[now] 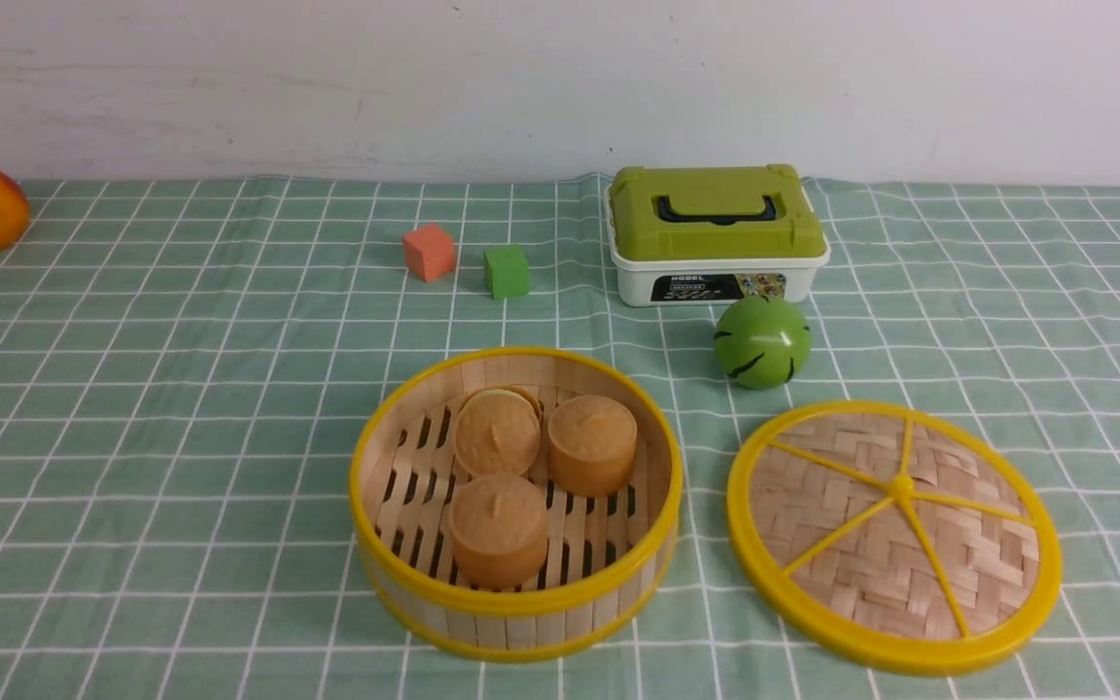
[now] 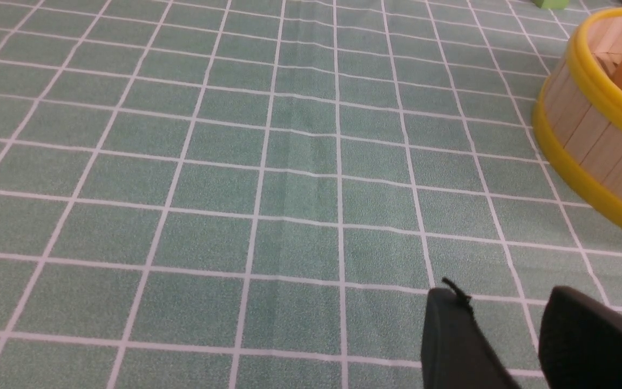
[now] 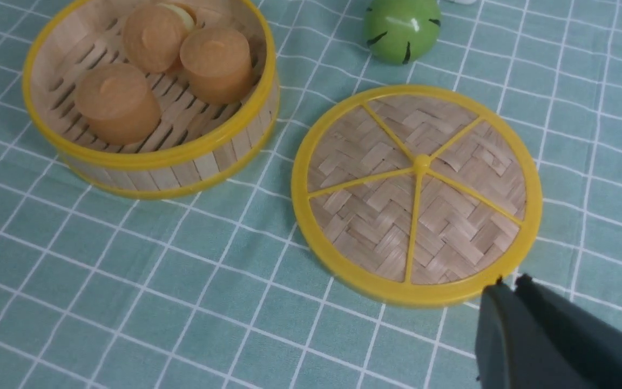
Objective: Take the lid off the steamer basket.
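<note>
In the front view, the lid point(image 1: 832, 530) lies flat on the worktop point(image 1: 152, 408) at the lower right of the frame, knob up. The steamer basket point(image 1: 511, 622) sits uncovered, low and near the centre, apart from the lid, with three buns point(image 1: 499, 530) inside. At the upper right, a green ball point(image 1: 762, 342) is just in front of the white box point(image 1: 638, 284). The right claw point(image 3: 508, 286) is closed, holding nothing; the left claw point(image 2: 500, 294) is empty, its fingers a little apart.
</note>
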Controlling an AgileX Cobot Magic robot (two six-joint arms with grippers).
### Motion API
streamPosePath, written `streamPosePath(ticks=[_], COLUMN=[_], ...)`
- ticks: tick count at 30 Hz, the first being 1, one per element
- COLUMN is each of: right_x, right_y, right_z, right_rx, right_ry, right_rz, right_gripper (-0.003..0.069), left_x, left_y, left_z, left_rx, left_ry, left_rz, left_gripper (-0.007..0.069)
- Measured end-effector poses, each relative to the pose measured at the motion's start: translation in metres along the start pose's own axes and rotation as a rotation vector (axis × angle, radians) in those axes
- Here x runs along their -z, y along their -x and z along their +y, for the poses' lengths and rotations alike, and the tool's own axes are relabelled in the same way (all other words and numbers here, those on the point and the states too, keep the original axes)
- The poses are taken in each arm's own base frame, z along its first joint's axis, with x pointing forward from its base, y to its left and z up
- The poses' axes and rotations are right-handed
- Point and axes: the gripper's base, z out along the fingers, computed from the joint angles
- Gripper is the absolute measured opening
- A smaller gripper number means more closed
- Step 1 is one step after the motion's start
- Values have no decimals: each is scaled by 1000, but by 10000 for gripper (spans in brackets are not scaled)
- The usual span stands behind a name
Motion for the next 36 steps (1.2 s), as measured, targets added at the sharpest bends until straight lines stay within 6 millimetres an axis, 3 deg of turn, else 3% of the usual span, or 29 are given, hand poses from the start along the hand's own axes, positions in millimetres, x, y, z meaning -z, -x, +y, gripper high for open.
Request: streamPosePath(ticks=[8,12,16,17,22,27,36], right_x=[-6,-6,-21,-20,-60,-77,-77], right_y=[-10,-47,-100,-101,-173,-196,-199], right_z=[-1,-8,-18,-18,-28,-31,-32], right_rx=[-14,29,-47,-48,-227,-255,-269], right_ry=[-9,-117,-245,-250,-351,-367,-392], right_rz=[-91,-313,-460,-470,-478,-420,-374], right_gripper=[-10,-10,-22,-22,-22,-22,-24], left_x=[0,0,0,0,0,0,0], left_y=[0,0,0,0,0,0,0], left_z=[0,0,0,0,0,0,0], left_rx=[0,0,0,0,0,0,0], left_ry=[0,0,0,0,0,0,0], left_rz=[0,0,0,0,0,0,0], left_gripper=[239,239,239,239,239,239,239])
